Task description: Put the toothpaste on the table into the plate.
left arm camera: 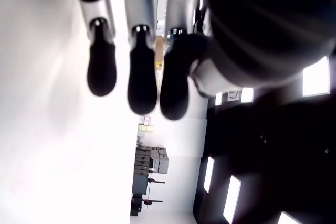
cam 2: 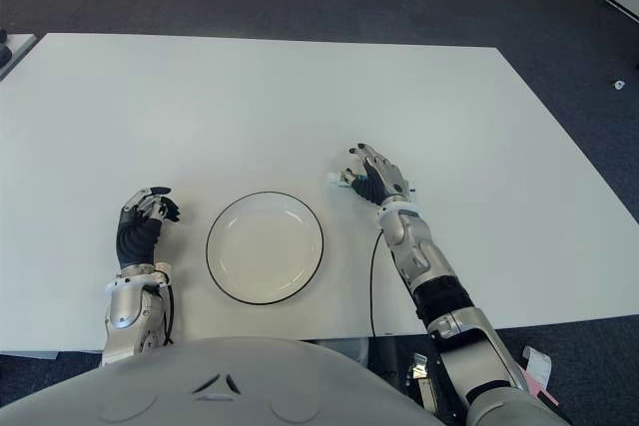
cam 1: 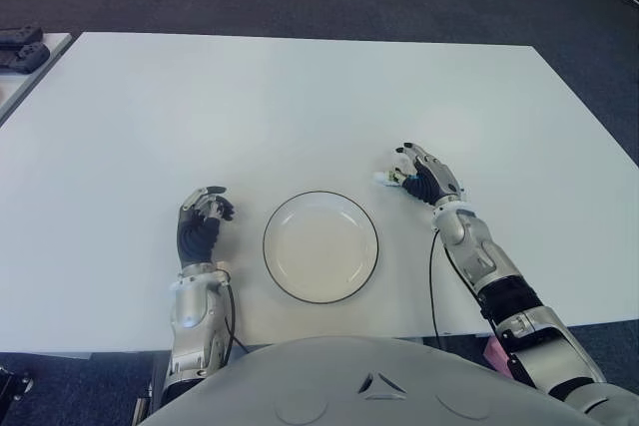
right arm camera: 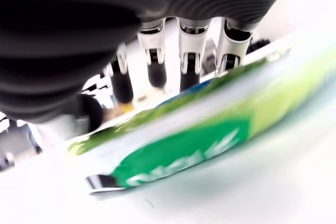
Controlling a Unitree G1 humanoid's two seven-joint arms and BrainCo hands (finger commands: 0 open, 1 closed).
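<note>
The toothpaste [cam 1: 387, 180] is a small white and green tube lying on the white table [cam 1: 300, 97], just right of the plate. My right hand [cam 1: 419, 175] hovers over its right end, with fingers arched past the tube. In the right wrist view the tube [right arm camera: 210, 140] lies under the palm and the fingers [right arm camera: 190, 61] stand behind it, not closed on it. The white plate [cam 1: 320, 246] with a dark rim sits near the table's front edge and holds nothing. My left hand [cam 1: 203, 216] shows left of the plate, fingers curled, holding nothing.
Dark objects [cam 1: 20, 47] lie on a second table at the far left. A black cable [cam 1: 433, 286] runs along my right forearm to the table's front edge. Dark carpet surrounds the table.
</note>
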